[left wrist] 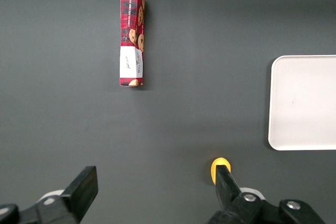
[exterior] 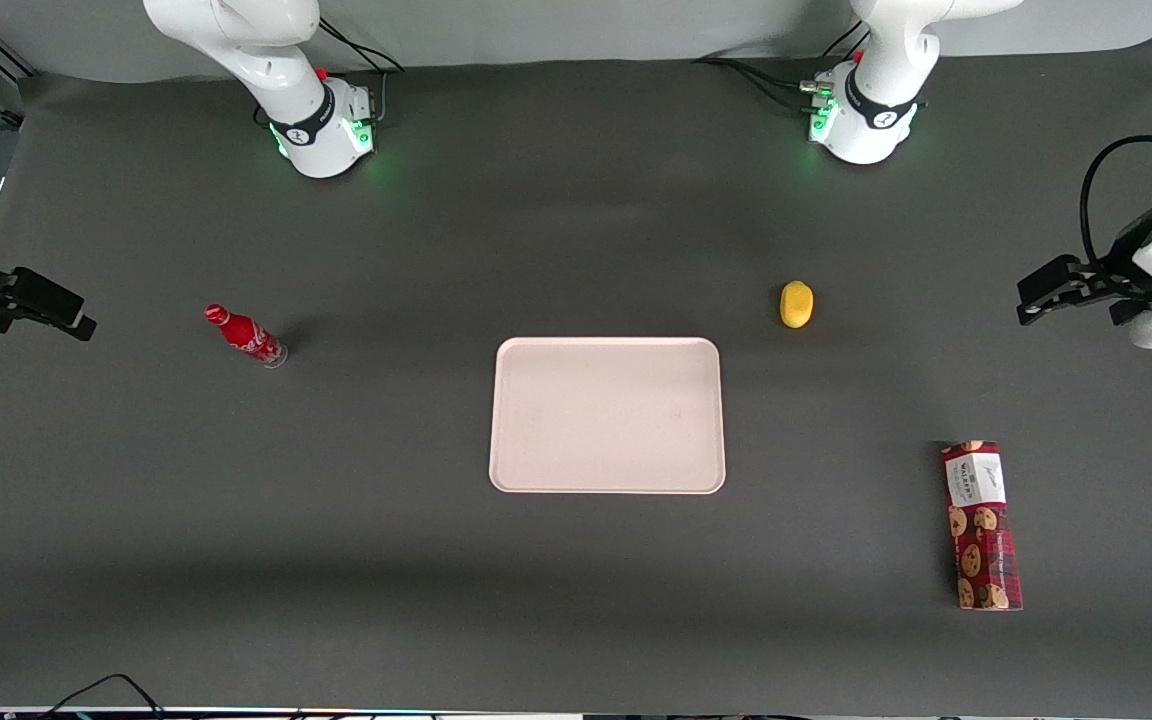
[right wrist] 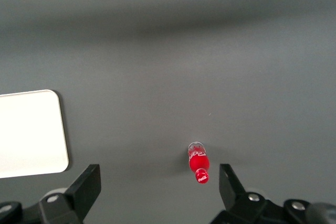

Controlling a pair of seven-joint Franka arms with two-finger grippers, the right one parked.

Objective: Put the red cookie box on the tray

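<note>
- Surface [exterior: 576, 620], dark grey, carries everything; all the things lie well apart from each other on it.
- Tray [exterior: 607, 415], pale pink and flat with a low rim, sits in the middle of the surface and has nothing on it, so the task is not yet begun.
- Red cookie box [exterior: 982, 525] lies flat on the surface toward the working arm's end, nearer to the front camera than the tray, with its white label on the end that points away from that camera. It is well apart from the tray.
- Claw [exterior: 1036, 297] of the left arm hangs high at the working arm's end of the surface, away from the box. In the left wrist view its two fingers [left wrist: 81, 190] stand widely spread, and nothing is between them; it touches no object.
- Red soda bottle [exterior: 245, 336] lies toward the parked arm's end; it is also red, so a careless choice could go to the wrong thing, though I think this is not likely because it is so distant.
- Yellow object [exterior: 796, 304], small and rounded, lies farther from the front camera than the tray.
- Risk, in my judgement: the box is long and narrow, so a grip near one end may let it tilt or swing during the lift, and a grip along the length would not fit between the fingers. A crooked release could leave one end on the rim of the tray.
</note>
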